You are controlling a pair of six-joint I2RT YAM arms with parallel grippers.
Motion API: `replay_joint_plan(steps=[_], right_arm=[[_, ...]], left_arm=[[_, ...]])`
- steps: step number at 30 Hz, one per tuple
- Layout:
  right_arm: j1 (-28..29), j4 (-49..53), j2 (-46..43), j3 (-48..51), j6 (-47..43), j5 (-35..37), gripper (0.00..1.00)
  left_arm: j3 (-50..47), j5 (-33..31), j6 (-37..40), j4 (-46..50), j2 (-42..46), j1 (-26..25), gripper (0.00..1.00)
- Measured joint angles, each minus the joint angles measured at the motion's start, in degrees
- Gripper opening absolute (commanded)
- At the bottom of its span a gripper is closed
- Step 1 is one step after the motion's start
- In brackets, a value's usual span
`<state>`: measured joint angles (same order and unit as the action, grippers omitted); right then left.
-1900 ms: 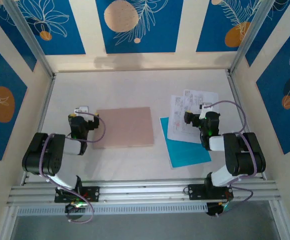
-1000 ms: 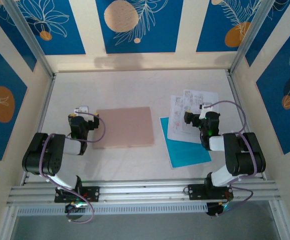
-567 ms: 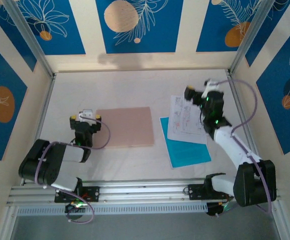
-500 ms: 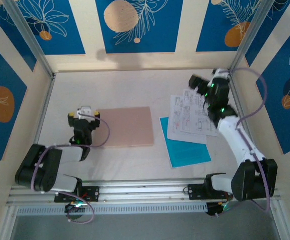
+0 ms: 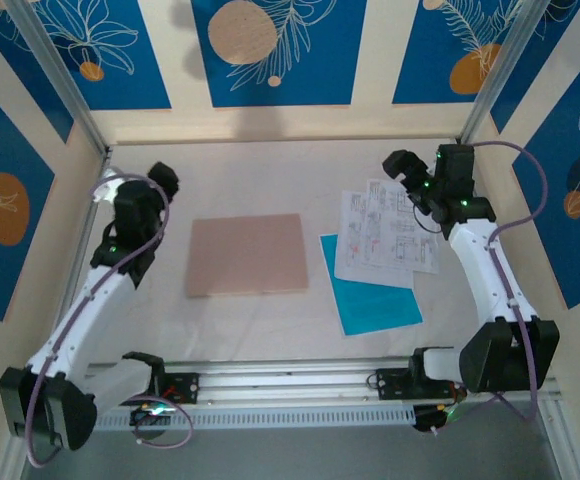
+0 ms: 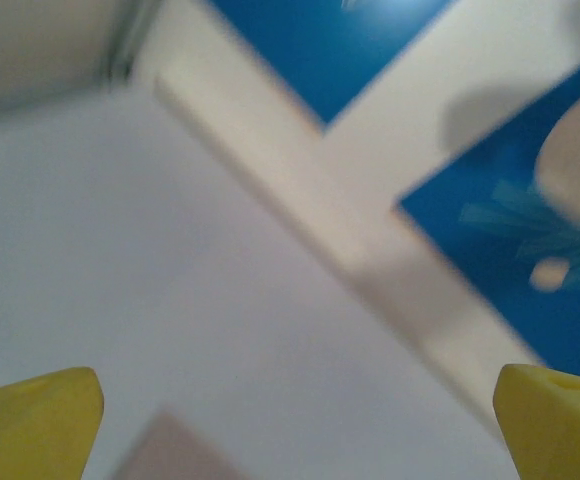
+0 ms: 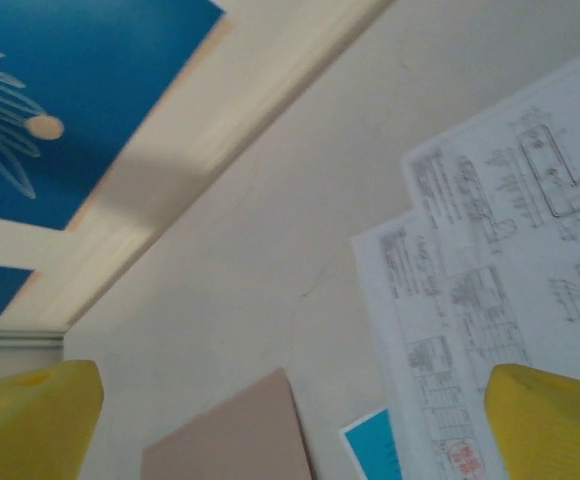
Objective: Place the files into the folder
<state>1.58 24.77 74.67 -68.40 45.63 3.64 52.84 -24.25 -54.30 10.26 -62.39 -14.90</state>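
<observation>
Files (image 7: 500, 280): print legible rt wrist cam; folder (image 5: 247, 254) whole top cam.

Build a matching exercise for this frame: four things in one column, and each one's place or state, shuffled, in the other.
Column one:
1. flat pinkish-tan card folder
2. plain teal-blue paper sheet
3. white printed paper sheets
4. right pincer

Column two:
A. open, holding nothing
B. partly covered along its far edge by other paper
C. lying flat by itself, left of the loose paper
D. overlapping each other, resting partly on a coloured sheet

Pairs: 1-C, 2-B, 3-D, 4-A
</observation>
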Motion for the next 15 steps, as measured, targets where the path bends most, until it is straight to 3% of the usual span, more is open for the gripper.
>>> replay_joint_plan(steps=[4,7,9,15], right_arm=[[12.5,8.3,8.6,-9.2,-6.7,3.6,0.85],[20.6,10.4,14.0,-12.6,-10.4,3.7,0.83],[23.4,12.0,16.3,-12.6,-11.7,3.1,0.80],[26.7,16.5,25.8,-16.5,-13.7,-0.1,0.73]], left_arm=[[-4.2,7.9,-13.3,16.4,-1.5,-10.7,0.82],[-9.6,13.6,-23.4,22.8,-1.4,-14.4,0.72],[-12.6,15.8,-28.6,24.5,-1.4,-15.7,0.65],[-16.4,20.3,-37.8,20.0,-4.7,-16.9,0.63]])
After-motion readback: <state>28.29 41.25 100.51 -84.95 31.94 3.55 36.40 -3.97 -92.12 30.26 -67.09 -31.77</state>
